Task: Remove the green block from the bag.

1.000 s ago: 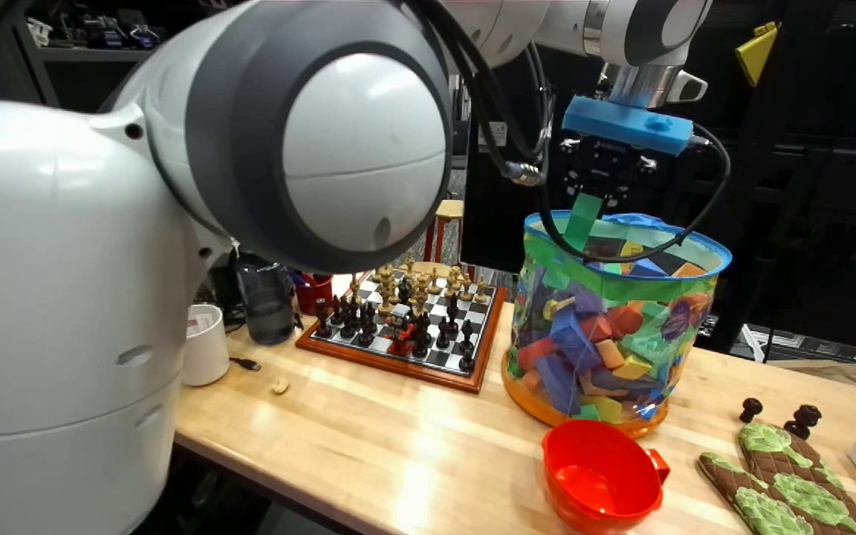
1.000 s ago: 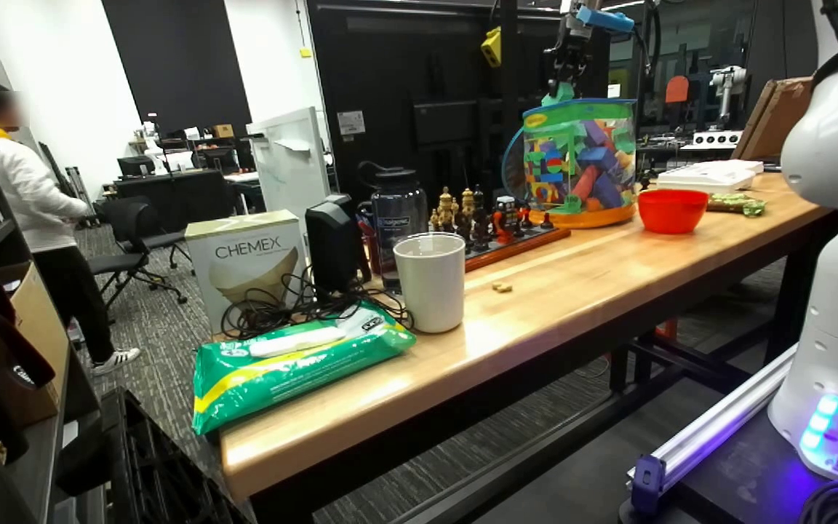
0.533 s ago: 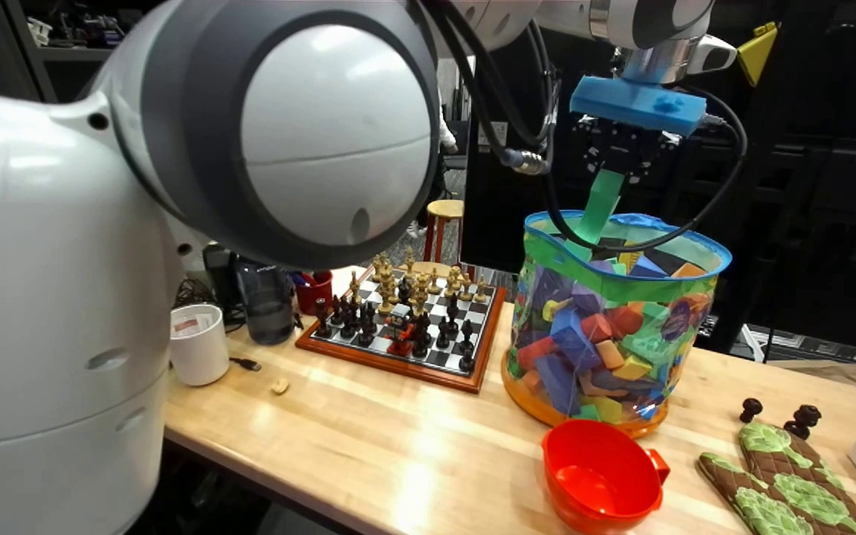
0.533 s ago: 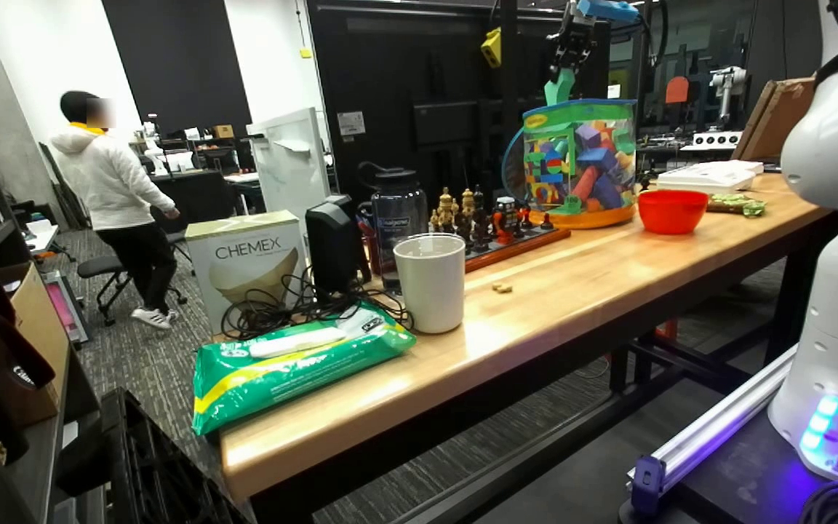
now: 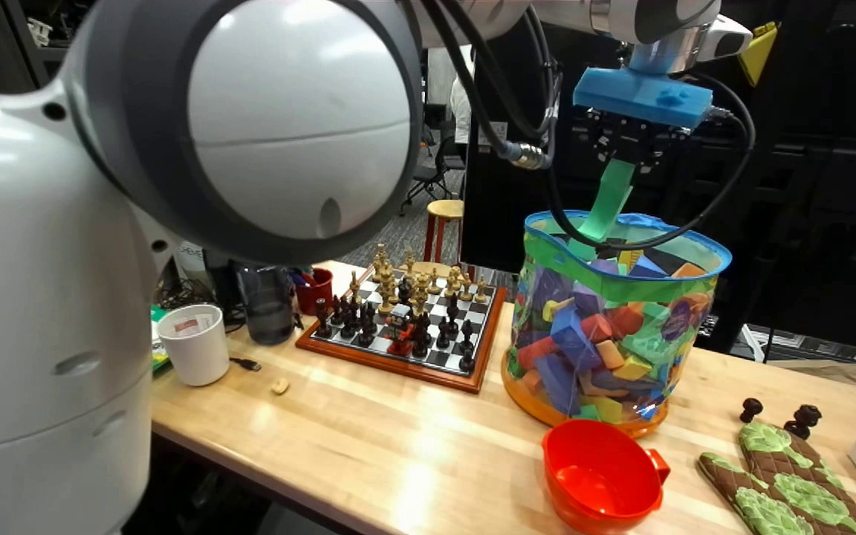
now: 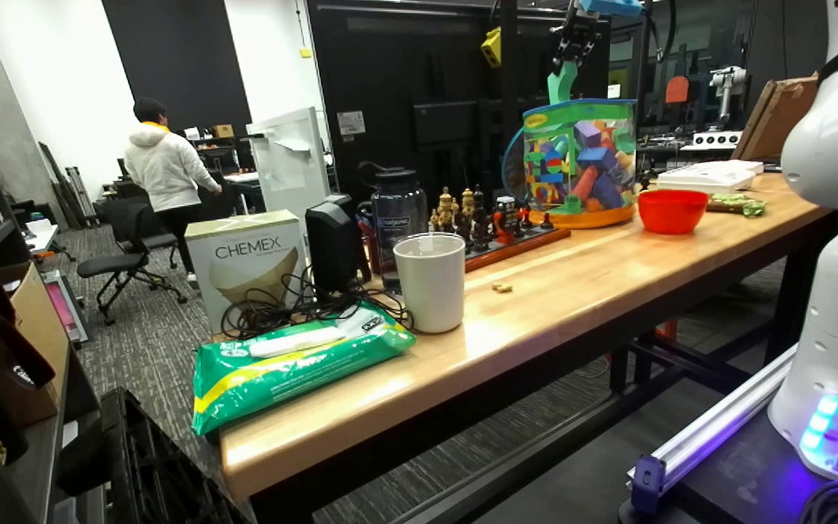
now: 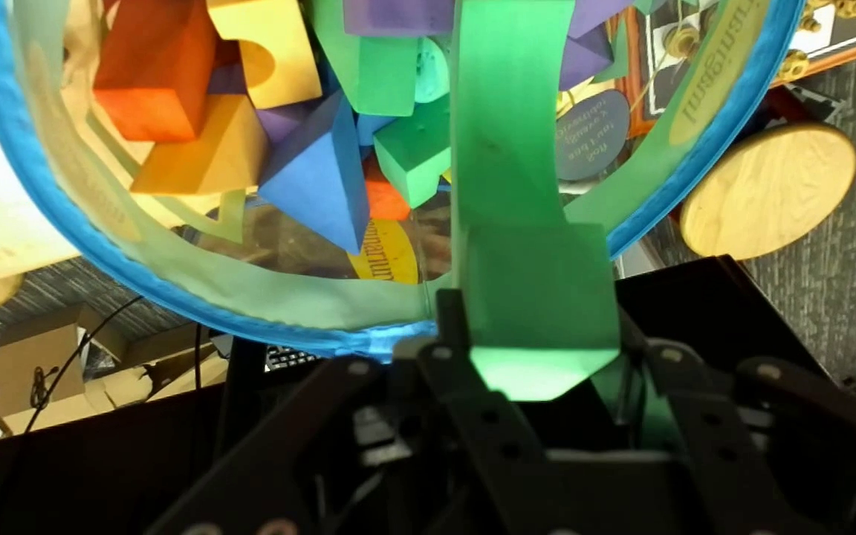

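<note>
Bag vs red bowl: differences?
The bag is transparent, showing coloured blocks; the red bowl is opaque. The bag is taller and wider than the red bowl. The bag has a blue rim and orange base; the red bowl is all red. Both stand upright, open at the top, on the table.

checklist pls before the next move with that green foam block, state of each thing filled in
1. Gripper closed on the green foam block: ok, upper end between the jaws.
2. Block fully out of the clear plastic bag: not ok, lower end below the blue rim.
3. Block not rubbing that rim: cannot tell, it hides part of it in the wrist view.
4. Lower end free of the other foam blocks: cannot tell, the wrist view cuts it off.
5. Bag upright on the wooden table: ok.
</note>
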Motion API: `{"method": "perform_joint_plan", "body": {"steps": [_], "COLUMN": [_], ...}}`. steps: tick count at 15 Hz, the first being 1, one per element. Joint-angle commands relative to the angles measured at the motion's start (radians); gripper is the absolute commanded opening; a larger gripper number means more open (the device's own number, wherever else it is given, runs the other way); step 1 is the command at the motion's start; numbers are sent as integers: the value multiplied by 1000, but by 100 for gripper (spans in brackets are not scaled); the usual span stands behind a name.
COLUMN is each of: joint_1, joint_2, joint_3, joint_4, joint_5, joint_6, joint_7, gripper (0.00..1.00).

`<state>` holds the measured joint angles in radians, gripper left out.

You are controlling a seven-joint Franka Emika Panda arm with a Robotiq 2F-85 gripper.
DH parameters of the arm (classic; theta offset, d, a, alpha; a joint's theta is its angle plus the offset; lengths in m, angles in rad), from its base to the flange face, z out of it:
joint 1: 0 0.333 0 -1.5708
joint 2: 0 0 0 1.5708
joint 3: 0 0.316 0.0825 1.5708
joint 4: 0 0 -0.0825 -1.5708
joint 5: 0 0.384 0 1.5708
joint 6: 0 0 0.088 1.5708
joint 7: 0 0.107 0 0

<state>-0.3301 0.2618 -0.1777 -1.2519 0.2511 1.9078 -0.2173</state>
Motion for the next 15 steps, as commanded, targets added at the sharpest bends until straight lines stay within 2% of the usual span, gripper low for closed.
{"method": "perform_joint_plan", "body": {"steps": [1,9,15], "joint_1": [1,1,6], "joint_2": [-54,-78,-112], "joint_3": [-3,-6,-22], "joint_4": [-67,-112,-175], "joint_5": [10,10,-4], "joint_6": [34,74,201], "joint_7": [16,54,173], "gripper": [19,19,19]}}
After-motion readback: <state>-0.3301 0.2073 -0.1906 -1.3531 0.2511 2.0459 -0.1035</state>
